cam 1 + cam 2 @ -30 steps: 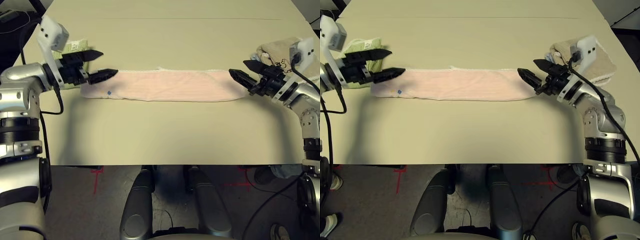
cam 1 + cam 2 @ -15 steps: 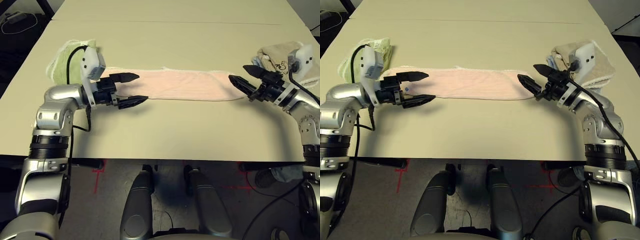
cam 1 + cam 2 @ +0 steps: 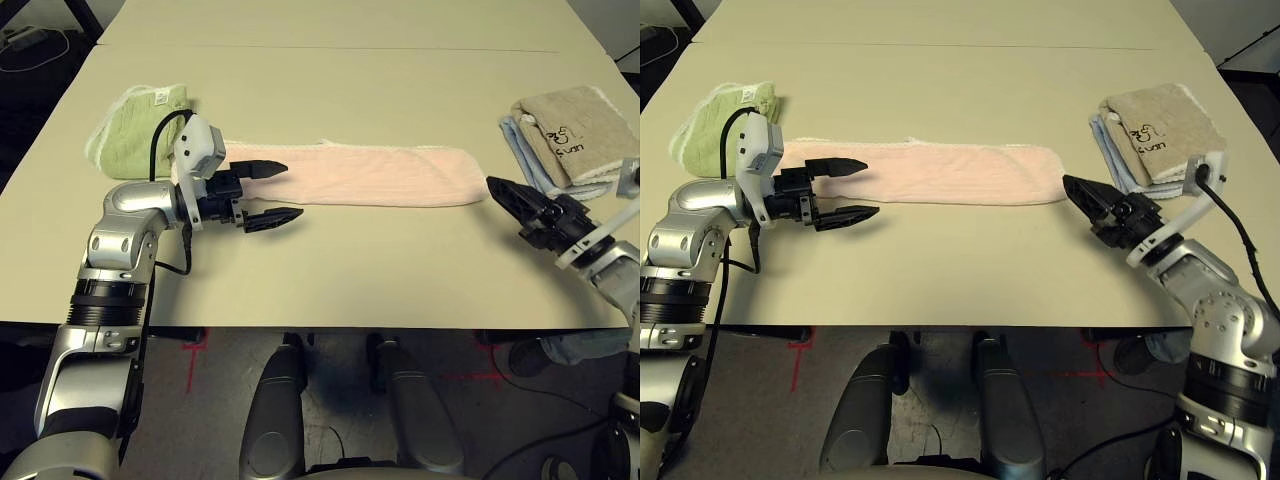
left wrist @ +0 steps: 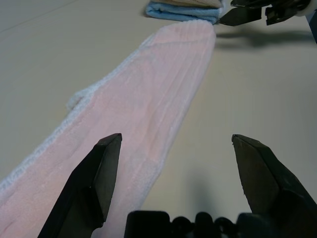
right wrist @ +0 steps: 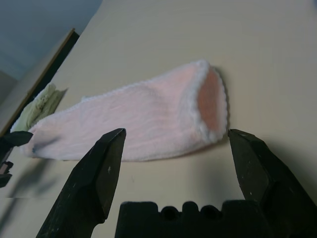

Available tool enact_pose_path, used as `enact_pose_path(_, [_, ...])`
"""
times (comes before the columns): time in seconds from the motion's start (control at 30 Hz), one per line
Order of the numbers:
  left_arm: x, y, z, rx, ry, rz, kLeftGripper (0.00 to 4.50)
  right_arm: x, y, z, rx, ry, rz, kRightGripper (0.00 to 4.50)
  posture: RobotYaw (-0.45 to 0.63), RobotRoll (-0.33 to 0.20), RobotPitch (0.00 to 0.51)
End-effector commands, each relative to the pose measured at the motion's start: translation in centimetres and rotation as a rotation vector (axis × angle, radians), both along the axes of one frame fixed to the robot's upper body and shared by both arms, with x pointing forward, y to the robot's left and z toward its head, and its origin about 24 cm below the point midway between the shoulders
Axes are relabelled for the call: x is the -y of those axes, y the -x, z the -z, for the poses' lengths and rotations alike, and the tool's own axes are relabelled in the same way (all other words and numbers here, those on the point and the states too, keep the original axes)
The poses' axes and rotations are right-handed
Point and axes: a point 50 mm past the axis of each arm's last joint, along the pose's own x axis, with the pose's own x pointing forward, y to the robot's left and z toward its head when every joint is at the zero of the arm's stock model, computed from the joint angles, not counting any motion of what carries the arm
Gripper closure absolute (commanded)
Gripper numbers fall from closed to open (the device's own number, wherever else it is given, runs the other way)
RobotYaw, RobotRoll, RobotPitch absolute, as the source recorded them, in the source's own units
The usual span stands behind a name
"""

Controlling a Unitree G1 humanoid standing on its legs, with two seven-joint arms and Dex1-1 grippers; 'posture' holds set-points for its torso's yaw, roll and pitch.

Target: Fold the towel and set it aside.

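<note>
Black-fingered, the left gripper (image 3: 268,192) stands spread wide and empty at centre left of the head views, one finger over the near end of the pink towel (image 3: 370,175), the other over bare table (image 3: 330,260) just in front of it. At lower right the right gripper (image 3: 1087,203) is also wide open and holds nothing, its tips just short of the towel's other end.

Folded into a long narrow strip, the towel lies flat across the middle of the table, its white corded edge (image 5: 194,106) showing at the right end.

At upper left sits a folded light green towel (image 3: 135,130) with a small white tag, its print too small to read. At upper right a beige towel (image 3: 580,125) carries dark embroidered script that cannot be made out, stacked on a pale blue cloth (image 3: 520,150).

Compared with a second ago, the left gripper has moved from over the strip's left end further in along it, and the right gripper has drawn back and down, away from the towel's end it was touching.
</note>
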Motion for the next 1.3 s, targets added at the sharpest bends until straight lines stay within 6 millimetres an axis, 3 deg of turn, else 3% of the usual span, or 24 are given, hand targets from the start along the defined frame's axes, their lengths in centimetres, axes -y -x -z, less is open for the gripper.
enact_pose_path(0.03, [0.2,0.4,0.7,0.003,-0.039,0.005,0.0,-0.2,1.2,0.8,-0.061,-0.027,0.027,0.04,0.02,0.0,0.257])
enact_pose_path(0.67, [0.1,0.2,0.8,0.032,-0.072,-0.02,0.0,-2.8,-0.4,1.4,-0.162,-0.098,0.049,0.04,0.03,0.0,0.255])
enact_pose_path(0.87, [-0.4,0.1,0.7,0.033,-0.079,-0.042,0.0,-3.8,-0.7,1.4,-0.249,-0.205,0.065,0.04,0.04,0.0,0.257])
enact_pose_path(1.3, [-0.6,0.1,0.5,0.037,-0.085,-0.054,0.0,-3.9,-0.6,1.4,-0.332,-0.327,0.152,0.04,0.04,0.0,0.254])
